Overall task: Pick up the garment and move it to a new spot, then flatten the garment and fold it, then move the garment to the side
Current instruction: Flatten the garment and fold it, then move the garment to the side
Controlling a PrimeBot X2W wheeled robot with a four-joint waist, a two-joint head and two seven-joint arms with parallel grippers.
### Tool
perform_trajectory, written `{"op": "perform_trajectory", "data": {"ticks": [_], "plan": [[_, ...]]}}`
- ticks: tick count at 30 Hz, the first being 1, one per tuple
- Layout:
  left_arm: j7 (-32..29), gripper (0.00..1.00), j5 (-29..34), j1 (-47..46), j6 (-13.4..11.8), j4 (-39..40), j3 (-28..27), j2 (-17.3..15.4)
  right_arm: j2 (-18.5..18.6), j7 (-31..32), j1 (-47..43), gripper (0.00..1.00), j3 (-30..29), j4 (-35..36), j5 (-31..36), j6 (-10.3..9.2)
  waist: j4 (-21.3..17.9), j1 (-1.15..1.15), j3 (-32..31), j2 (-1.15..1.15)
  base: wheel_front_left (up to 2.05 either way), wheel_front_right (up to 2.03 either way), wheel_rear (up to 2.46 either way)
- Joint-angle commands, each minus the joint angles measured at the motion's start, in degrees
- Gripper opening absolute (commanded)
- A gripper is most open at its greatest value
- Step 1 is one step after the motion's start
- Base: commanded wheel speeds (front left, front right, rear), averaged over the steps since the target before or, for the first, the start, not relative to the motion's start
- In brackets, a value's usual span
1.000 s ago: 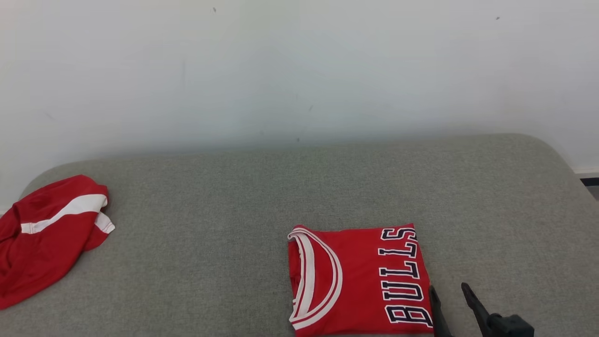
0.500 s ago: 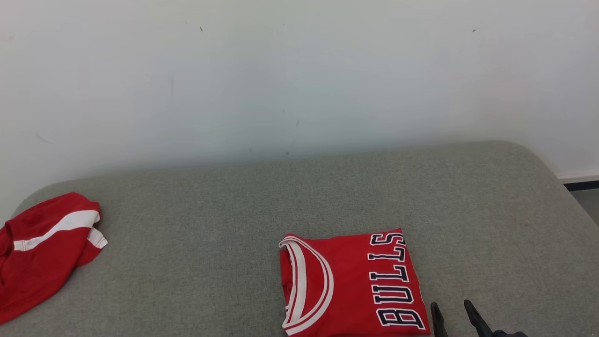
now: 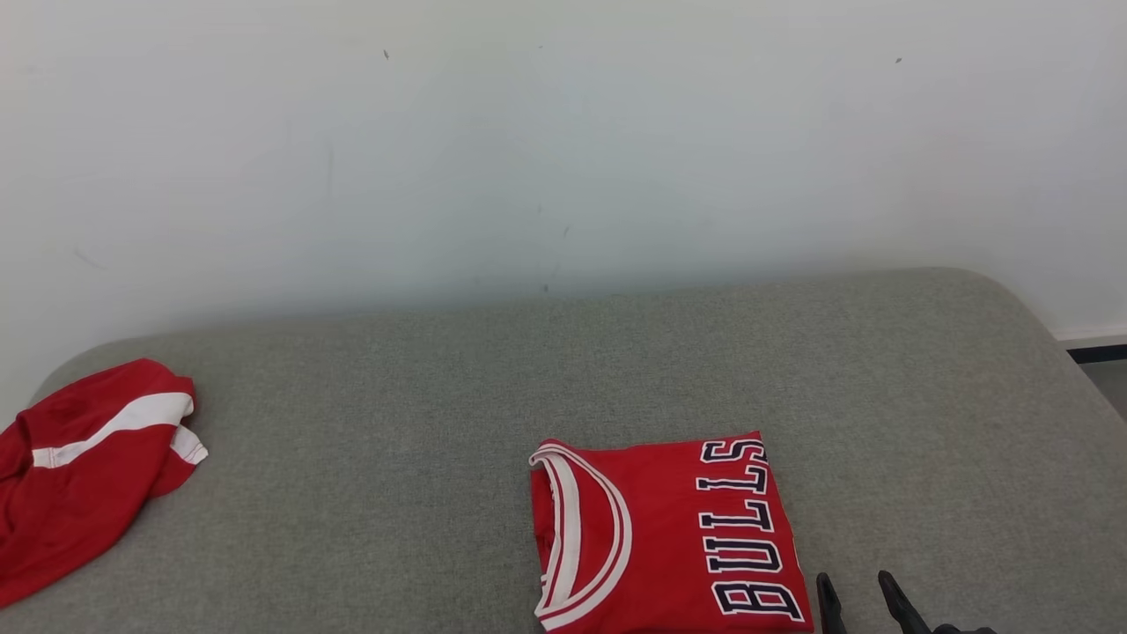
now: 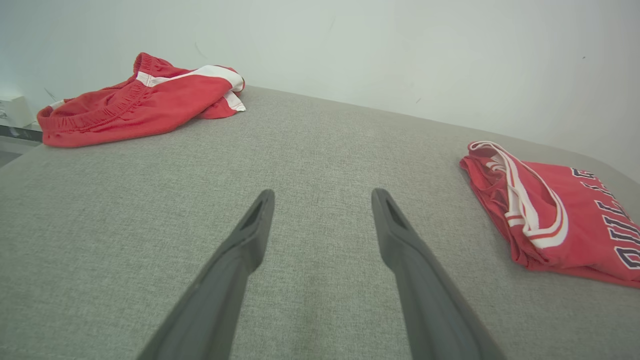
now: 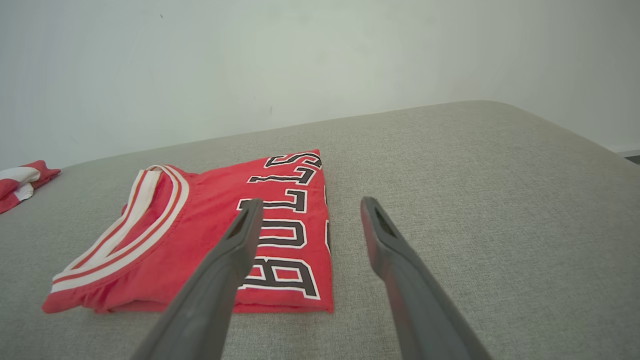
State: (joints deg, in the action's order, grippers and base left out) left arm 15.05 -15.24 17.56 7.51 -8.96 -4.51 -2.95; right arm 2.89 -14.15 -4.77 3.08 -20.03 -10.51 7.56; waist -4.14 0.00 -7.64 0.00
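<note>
A folded red jersey (image 3: 651,537) with white collar trim and "BULLS" lettering lies flat near the front of the grey padded surface (image 3: 396,423). My right gripper (image 3: 854,583) stands open just right of its lettered edge, touching nothing. In the right wrist view the right gripper (image 5: 311,202) hovers over the jersey (image 5: 200,235) and its right edge. The left gripper (image 4: 322,195) is open above bare grey fabric, with the jersey (image 4: 550,220) off to its right. Crumpled red shorts (image 3: 79,475) with a white stripe lie at the far left.
A pale wall (image 3: 563,150) rises behind the surface. The surface rounds off at its right corner, where a dark baseboard (image 3: 1096,354) and floor show. The shorts (image 4: 135,100) sit by the left edge, far from both grippers.
The head camera has tilted, so the whole picture has slid down a little. My right gripper sits lower at the picture's bottom edge, still open. The jersey and shorts lie as before.
</note>
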Motion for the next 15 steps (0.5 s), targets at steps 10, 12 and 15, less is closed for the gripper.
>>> {"op": "perform_trajectory", "data": {"ticks": [10, 12, 15], "plan": [[0.2, 1.0, -0.1, -1.1, -0.1, 0.2, 0.4, 0.1, 0.0, 3.2, 3.8, 1.0, -0.5, 0.8, 0.7, -0.15, 0.5, 0.0, 1.1, 0.0, 0.0, 0.0, 0.0], [0.2, 1.0, 0.1, -1.7, -0.1, 0.2, 0.5, 0.1, 0.0, 7.0, 6.3, 1.0, 0.8, 0.6, 0.2, -0.15, 0.5, 0.0, 1.6, 0.0, 0.0, 0.0, 0.0], [0.2, 1.0, 0.3, -2.5, -0.1, 0.2, 0.9, 0.1, 0.9, 15.0, 11.2, 1.0, 1.1, -1.0, 0.7, -0.15, 0.5, 0.0, 2.5, 0.0, 0.0, 0.0, 0.0]]}}
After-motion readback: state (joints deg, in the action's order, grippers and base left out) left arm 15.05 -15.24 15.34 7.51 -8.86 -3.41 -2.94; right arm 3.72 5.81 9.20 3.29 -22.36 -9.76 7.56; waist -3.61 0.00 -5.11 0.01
